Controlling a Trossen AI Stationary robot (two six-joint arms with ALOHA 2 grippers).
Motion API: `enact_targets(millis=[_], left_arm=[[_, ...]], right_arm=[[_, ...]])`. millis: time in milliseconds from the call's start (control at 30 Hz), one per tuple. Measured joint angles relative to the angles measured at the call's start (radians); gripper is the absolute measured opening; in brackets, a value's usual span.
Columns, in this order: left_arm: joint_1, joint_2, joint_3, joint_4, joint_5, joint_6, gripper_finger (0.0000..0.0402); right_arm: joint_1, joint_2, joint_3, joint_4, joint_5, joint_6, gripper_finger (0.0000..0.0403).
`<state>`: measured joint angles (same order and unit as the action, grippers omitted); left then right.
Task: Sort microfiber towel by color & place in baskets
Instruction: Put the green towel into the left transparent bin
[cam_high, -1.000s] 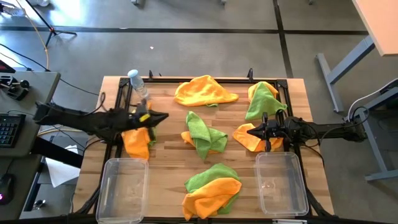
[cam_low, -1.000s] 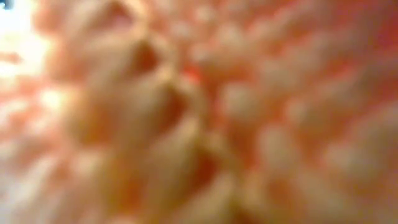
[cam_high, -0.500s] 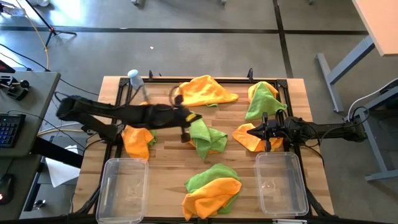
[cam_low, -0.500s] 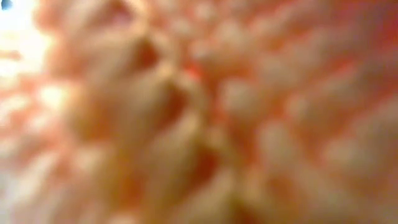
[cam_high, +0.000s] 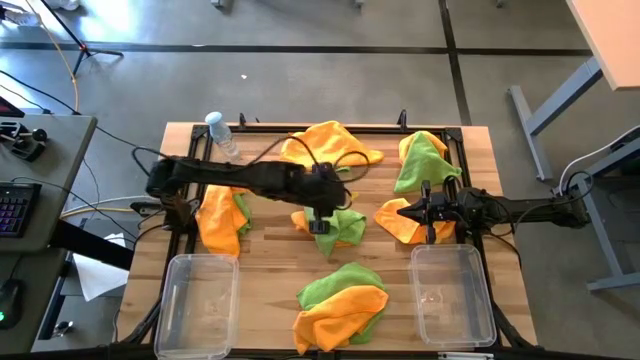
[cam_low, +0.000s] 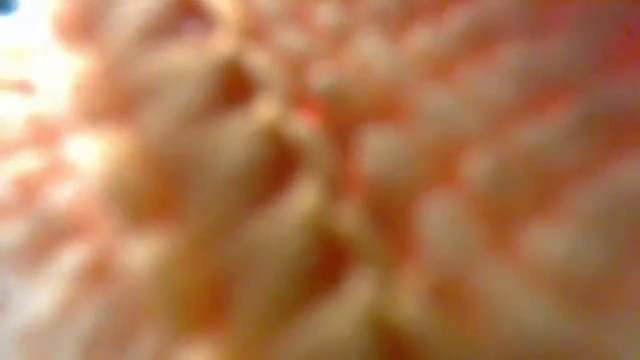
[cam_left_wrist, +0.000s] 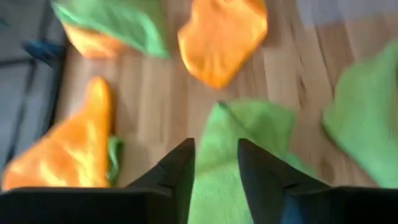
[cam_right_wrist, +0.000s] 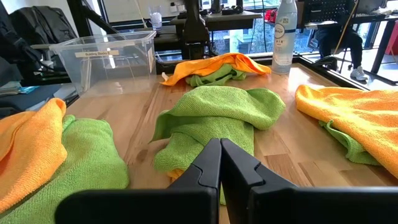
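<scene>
The left gripper (cam_high: 320, 224) reaches across the wooden table (cam_high: 270, 265) to its middle and hangs over a green towel (cam_high: 338, 222) lying there with a bit of orange cloth under it; in the left wrist view its two dark fingers (cam_left_wrist: 180, 171) stand slightly apart above that green cloth (cam_left_wrist: 236, 155), pinching nothing. The right gripper (cam_high: 424, 215) rests near the table's right edge, its fingers (cam_right_wrist: 211, 163) pressed together (nothing is between them), beside an orange towel (cam_high: 400, 220) that lies just behind the right basket (cam_high: 452, 295). The left basket (cam_high: 196, 303) sits at the front left corner, the right one at the front right corner, and both clear bins hold no towel. Another orange towel (cam_high: 218, 222) lies near the left edge just behind the left basket. A large orange towel (cam_high: 328, 146) is spread at the back edge, and a green towel over an orange one (cam_high: 422, 160) sits at the back right corner. Between the two baskets, at the front edge, lies a green and orange pile (cam_high: 340, 305). A small clear bottle (cam_high: 220, 132) stands at the back left corner. The low view is filled with blurred orange fuzz (cam_low: 320, 180) pressed close to the camera.
</scene>
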<state>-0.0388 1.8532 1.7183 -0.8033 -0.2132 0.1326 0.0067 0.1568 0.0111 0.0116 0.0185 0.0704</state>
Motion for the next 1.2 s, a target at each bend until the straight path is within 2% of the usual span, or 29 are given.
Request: enact_targets(millis=[200, 600, 733, 867, 900, 1200], left_arm=[[0.011, 0.121, 0.016, -0.106, 0.002, -0.024, 0.0155], [0.013, 0.279, 0.016, -0.139, 0.002, 0.001, 0.0155], [0.013, 0.278, 0.016, -0.145, -0.018, 0.000, 0.0116], [0.013, 0.260, 0.016, -0.159, -0.081, -0.009, 0.0025], [0.013, 0.254, 0.017, -0.162, -0.101, -0.021, 0.0013], [0.002, 0.091, 0.019, -0.205, -0.150, -0.090, 0.0002]], right_arm=[[0.000, 0.000, 0.000, 0.000, 0.000, 0.000, 0.0000], [0.000, 0.000, 0.000, 0.000, 0.000, 0.000, 0.0000], [0.000, 0.000, 0.000, 0.000, 0.000, 0.000, 0.0000], [0.000, 0.000, 0.000, 0.000, 0.000, 0.000, 0.0000], [0.000, 0.000, 0.000, 0.000, 0.000, 0.000, 0.0000], [0.000, 0.001, 0.000, 0.000, 0.000, 0.000, 0.0000]])
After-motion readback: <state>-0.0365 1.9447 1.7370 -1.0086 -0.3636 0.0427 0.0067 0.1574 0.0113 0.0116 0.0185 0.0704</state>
